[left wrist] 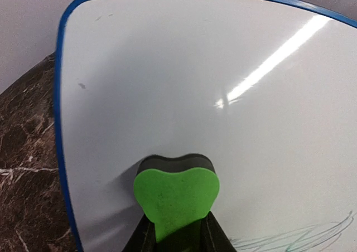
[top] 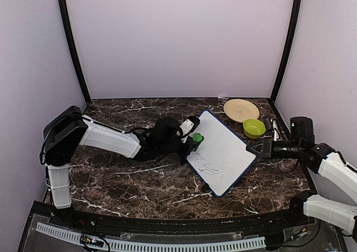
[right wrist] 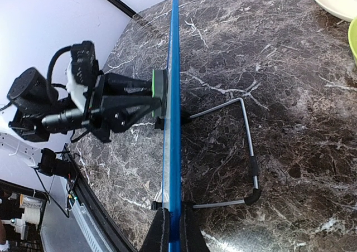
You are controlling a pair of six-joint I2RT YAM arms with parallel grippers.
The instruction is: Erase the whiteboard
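Across the middle of the dark, white-veined marble table (top: 122, 177), the whiteboard (top: 223, 151) is standing tilted, its glossy white face turning toward the left arm. Only the right wrist view is showing it edge-on, as a thin blue line with a bent wire stand (right wrist: 248, 146) propping its back. The left wrist view alone is showing the face up close: a strip of light is glaring off it and faint scribbled lines (left wrist: 301, 238) are lying at the lower right. The left gripper (top: 191, 144) is clamping a green, lobed foam eraser (left wrist: 175, 199) with a dark pad beneath, pressing it flat against the board's face near the rounded blue frame. The right gripper (right wrist: 170, 232) is pinching the frame at the board's right corner, jaws closing on it from both sides. Behind, a tan plate (top: 241, 110) and a green bowl (top: 254, 128) are sitting just beside each other.
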